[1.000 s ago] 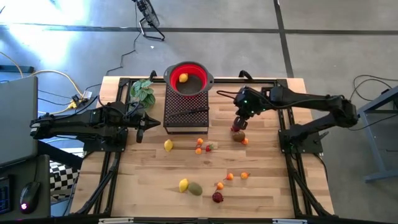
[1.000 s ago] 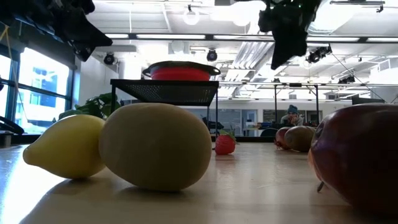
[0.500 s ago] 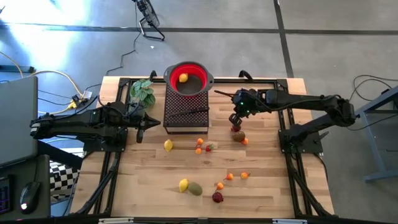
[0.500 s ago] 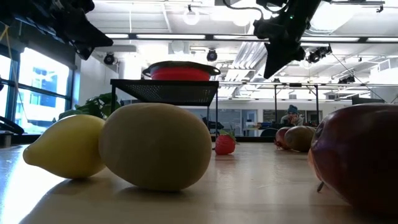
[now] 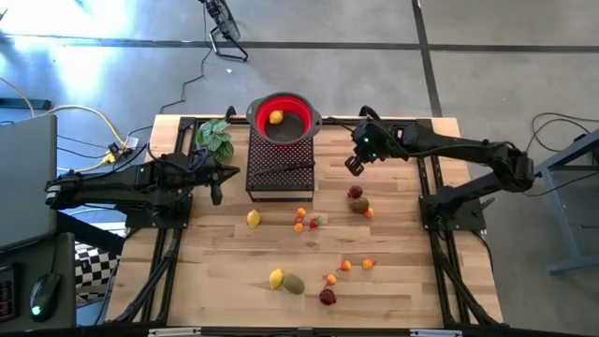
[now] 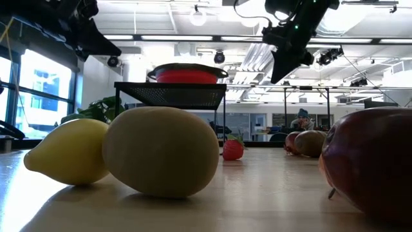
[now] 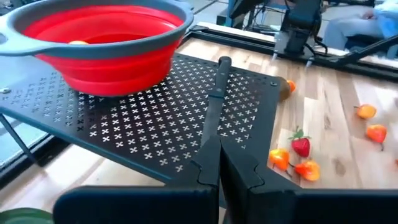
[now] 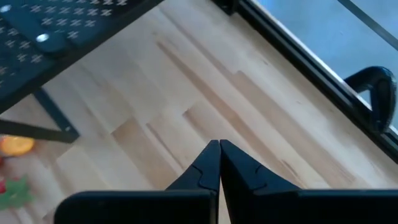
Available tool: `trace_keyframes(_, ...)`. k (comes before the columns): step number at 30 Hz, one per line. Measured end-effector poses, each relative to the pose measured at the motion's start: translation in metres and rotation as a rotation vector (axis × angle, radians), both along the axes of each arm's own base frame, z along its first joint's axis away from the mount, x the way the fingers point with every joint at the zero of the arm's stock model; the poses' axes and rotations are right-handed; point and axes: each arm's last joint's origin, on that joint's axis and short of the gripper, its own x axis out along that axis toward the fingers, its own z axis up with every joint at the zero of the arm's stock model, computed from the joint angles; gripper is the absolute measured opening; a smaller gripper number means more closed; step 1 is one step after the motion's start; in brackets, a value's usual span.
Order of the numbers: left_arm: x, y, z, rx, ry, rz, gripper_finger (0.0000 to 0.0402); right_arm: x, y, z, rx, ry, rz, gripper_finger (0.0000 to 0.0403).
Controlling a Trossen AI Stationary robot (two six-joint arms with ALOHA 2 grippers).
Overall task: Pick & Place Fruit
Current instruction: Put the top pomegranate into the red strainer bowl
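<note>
Small fruits lie scattered on the wooden table: a dark red one [image 5: 356, 193] beside a brown kiwi [image 5: 361, 204], a lemon [image 5: 253, 218], tiny orange ones [image 5: 299, 213], and another lemon [image 5: 276, 278] next to an olive-green fruit [image 5: 295, 284]. One lemon [image 5: 276, 117] lies in the red bowl [image 5: 298, 110]. My right gripper [image 5: 354, 167] hangs shut and empty above bare table, on the far side of the dark red fruit. My left gripper [image 5: 217, 192], shut and empty, waits left of the black mesh stand [image 5: 267, 183].
The red bowl stands on the black mesh stand, and a black-handled knife [image 7: 214, 102] lies on the mesh beside it. A green leafy plant [image 5: 214, 138] sits at the far left. More fruit [image 5: 328, 297] lies near the front edge. Black rails [image 5: 430, 187] run along the table's sides.
My right gripper has gone from just above the dark red fruit toward the table's far edge, turning as it went and staying shut. The dark red fruit stays on the table beside the kiwi. My left gripper has swung its shut fingertips a little toward the far edge.
</note>
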Motion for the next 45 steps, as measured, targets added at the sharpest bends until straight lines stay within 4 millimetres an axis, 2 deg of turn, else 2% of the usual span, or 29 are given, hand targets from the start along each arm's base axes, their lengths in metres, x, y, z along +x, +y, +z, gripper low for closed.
trace_keyframes(5,0.000,0.000,0.000,0.102,0.041,-0.016,0.0000,-0.005,-0.012,0.000,-0.013,0.007,-0.023,0.0002)
trace_keyframes(11,-0.001,0.003,0.003,0.160,0.028,0.090,0.0000,-0.010,-0.027,0.002,-0.035,-0.002,-0.060,0.0002)
trace_keyframes(14,-0.001,0.003,0.005,0.202,0.036,0.081,0.0000,-0.013,-0.032,0.002,-0.035,-0.001,-0.081,0.0002)
trace_keyframes(17,-0.011,0.003,-0.001,0.227,0.107,0.077,0.0000,-0.014,-0.033,0.001,-0.032,-0.001,-0.089,0.0002)
trace_keyframes(20,-0.026,0.003,-0.003,0.180,0.093,0.121,0.0000,-0.013,-0.032,0.001,-0.029,-0.003,-0.086,0.0002)
trace_keyframes(27,-0.050,-0.002,-0.024,0.188,-0.114,0.105,0.0000,-0.012,-0.031,0.001,-0.005,-0.019,-0.065,0.0002)
trace_keyframes(31,-0.049,-0.002,-0.034,0.210,-0.099,0.087,0.0000,-0.012,-0.031,0.001,0.003,-0.022,-0.059,0.0002)
trace_keyframes(36,-0.047,-0.002,-0.029,0.208,-0.128,0.089,0.0000,-0.010,-0.028,0.001,0.084,-0.057,0.021,0.0003)
trace_keyframes(40,-0.047,-0.002,-0.030,0.209,-0.122,0.077,0.0000,-0.009,-0.025,0.001,0.133,-0.074,0.149,0.0003)
trace_keyframes(45,-0.047,-0.002,-0.030,0.212,-0.118,0.080,0.0000,-0.008,-0.024,0.001,0.113,-0.069,0.270,0.0003)
